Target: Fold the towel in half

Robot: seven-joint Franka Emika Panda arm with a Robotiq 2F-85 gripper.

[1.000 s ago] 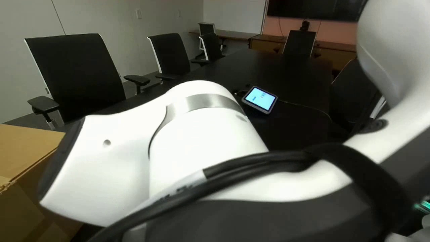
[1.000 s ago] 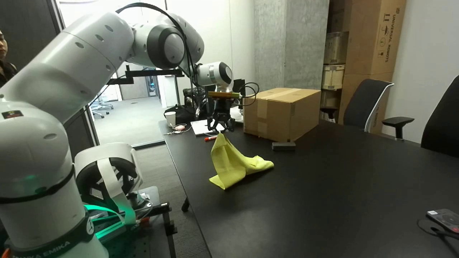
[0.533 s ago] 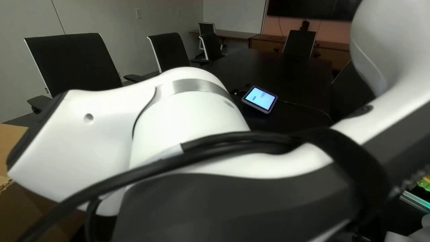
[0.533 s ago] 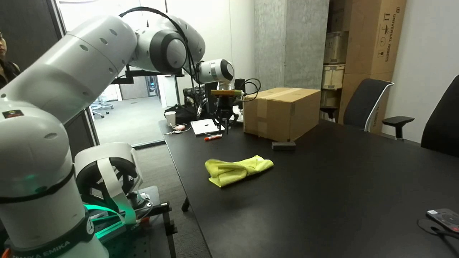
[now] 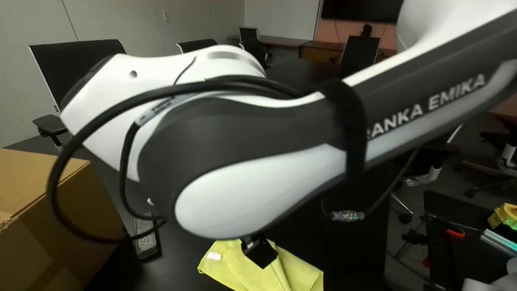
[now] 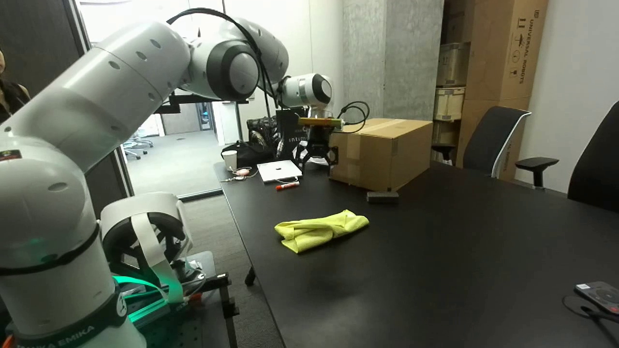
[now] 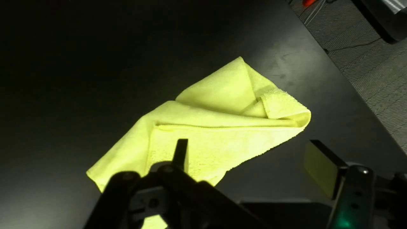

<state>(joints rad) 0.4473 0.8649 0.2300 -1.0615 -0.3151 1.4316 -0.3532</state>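
Observation:
The yellow towel (image 6: 321, 229) lies on the dark table in a crumpled, partly folded heap, seen in both exterior views. In the wrist view a flap of the towel (image 7: 222, 140) is turned over the rest, with a loop at its right end. My gripper (image 6: 318, 166) hangs above the table, apart from the cloth. From the wrist, the gripper (image 7: 249, 152) shows widely parted fingers with nothing between them. In an exterior view a dark fingertip (image 5: 259, 254) overlaps the towel (image 5: 226, 262), while the arm hides most of the gripper.
A cardboard box (image 6: 365, 159) stands close beside the gripper. A dark eraser (image 6: 382, 197), a red marker (image 6: 287, 185) and a closed laptop (image 6: 279, 171) lie on the table (image 6: 435, 251). The table edge (image 7: 348, 84) runs to the towel's right in the wrist view.
A second ago the gripper held up a towel corner. It has let go and opened, the corner has dropped onto the heap, and the gripper has moved away from the towel.

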